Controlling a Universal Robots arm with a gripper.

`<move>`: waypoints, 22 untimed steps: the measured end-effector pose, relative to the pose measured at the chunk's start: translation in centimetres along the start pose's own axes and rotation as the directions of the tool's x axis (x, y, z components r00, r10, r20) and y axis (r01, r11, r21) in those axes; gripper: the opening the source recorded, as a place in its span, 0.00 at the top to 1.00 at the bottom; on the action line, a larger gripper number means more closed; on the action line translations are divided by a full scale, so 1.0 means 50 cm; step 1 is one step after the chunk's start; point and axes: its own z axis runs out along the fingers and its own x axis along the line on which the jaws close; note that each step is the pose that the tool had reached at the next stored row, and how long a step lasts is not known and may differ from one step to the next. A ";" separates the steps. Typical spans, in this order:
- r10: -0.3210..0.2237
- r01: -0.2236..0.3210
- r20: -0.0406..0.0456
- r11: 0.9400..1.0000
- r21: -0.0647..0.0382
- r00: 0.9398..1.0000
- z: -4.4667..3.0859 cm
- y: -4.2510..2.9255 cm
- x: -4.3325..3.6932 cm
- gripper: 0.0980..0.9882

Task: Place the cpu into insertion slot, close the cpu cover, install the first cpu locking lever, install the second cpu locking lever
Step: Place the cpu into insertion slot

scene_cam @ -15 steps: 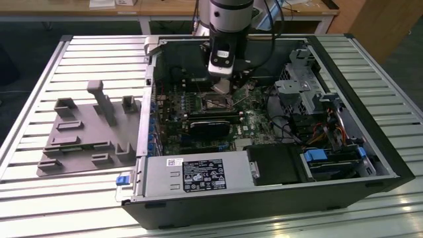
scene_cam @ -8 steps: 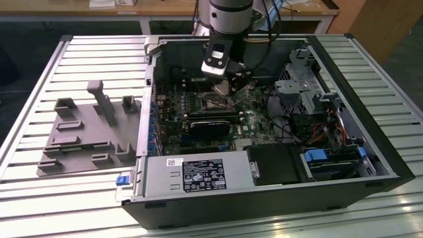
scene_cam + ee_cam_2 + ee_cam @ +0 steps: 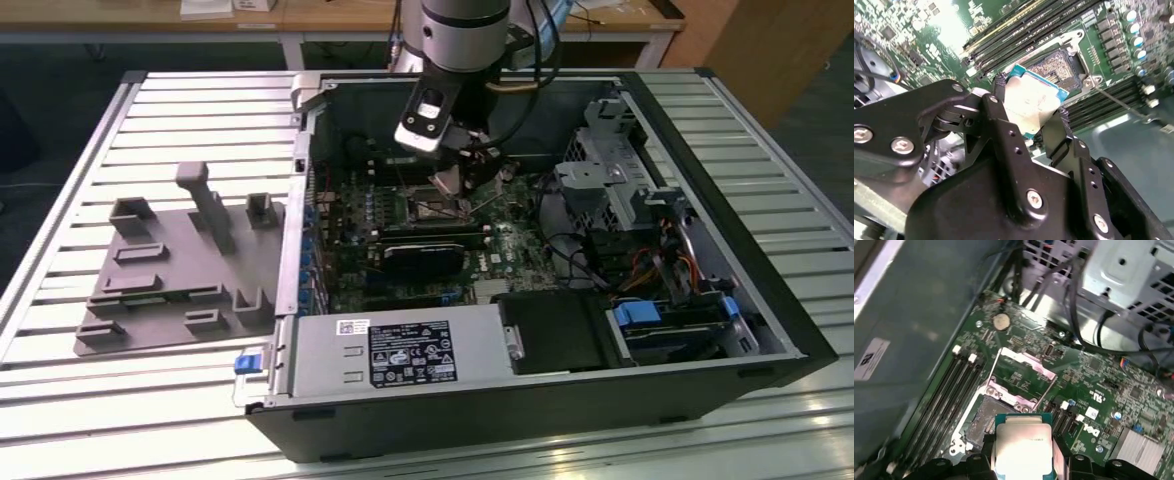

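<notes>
In the exterior view the gripper point(image 3: 457, 172) reaches down into the open computer case point(image 3: 534, 425), which lies on the slatted surface point(image 3: 120, 420). It hangs just above the insertion slot point(image 3: 433, 208). A black graphics card point(image 3: 420, 255) lies near the slot. A grey fixture tray point(image 3: 160, 290) sits well apart at the exterior view's left.

In the second wrist view the fingers point(image 3: 1006, 125) are clenched on the cpu point(image 3: 1029, 102) by two opposite edges. The chip is over the slot's edge and not seated. A thin locking lever point(image 3: 1114, 102) angles away beside the slot, and memory slots point(image 3: 1019, 30) run close along one side.

In the first wrist view the cpu cover point(image 3: 1021, 372) is tipped up and open at the slot's far rim, leaving the dark centre point(image 3: 985, 421) bare.

The placing step likely goes best with the chip held flat and its edges square to the silver rim. It should be lowered straight down without sliding across the contacts. Room is tight: the raised cover, the lever and the memory slots hem the slot in, so the open way is from above.
</notes>
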 end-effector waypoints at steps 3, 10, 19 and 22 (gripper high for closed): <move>0.055 -0.055 0.005 0.998 -0.001 0.998 0.003 0.000 0.000 0.51; 0.180 -0.180 0.016 0.984 -0.004 0.984 0.009 -0.001 0.000 0.51; 0.338 -0.338 0.029 0.941 -0.010 0.941 0.017 -0.002 0.000 0.51; 0.384 -0.384 0.033 0.923 -0.012 0.923 0.019 -0.002 0.000 0.51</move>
